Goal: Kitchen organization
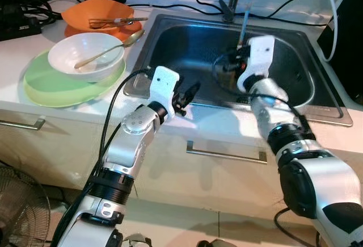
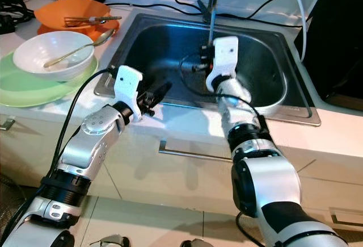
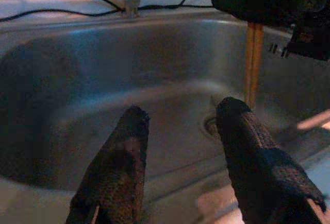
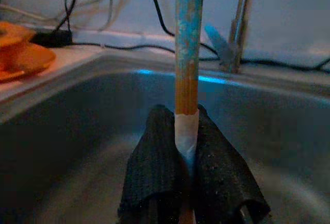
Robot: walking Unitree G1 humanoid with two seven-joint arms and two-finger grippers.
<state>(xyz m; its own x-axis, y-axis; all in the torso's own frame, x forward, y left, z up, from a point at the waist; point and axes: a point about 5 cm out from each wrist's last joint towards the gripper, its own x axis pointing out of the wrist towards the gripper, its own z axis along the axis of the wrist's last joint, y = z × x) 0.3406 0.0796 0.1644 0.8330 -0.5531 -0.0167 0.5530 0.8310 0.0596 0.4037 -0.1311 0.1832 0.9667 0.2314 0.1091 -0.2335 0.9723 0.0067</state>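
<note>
The right gripper (image 4: 186,167) is clamping a stick (image 4: 188,54) between its two fingers, gripping it at the white-taped section. The stick is standing with its long axis near vertical: the blue-tinted end is pointing up toward the faucet (image 1: 231,3), and the wooden shaft is running down through the fingers toward the basin floor. The gripper is hanging over the middle of the sink (image 1: 170,37), inside the basin walls.

The left gripper (image 1: 187,95) is resting at the sink's front rim with its fingers (image 3: 124,152) spread apart and holding nothing, pointing into the basin toward the drain (image 3: 210,126).

On the counter to the robot's left, a white bowl (image 1: 85,54) with a spoon (image 1: 108,51) in it is sitting on a green plate (image 1: 51,85). Behind it, an orange dish (image 1: 96,14) is carrying more utensils. Black cables (image 1: 272,14) are running along the wall behind the sink.
</note>
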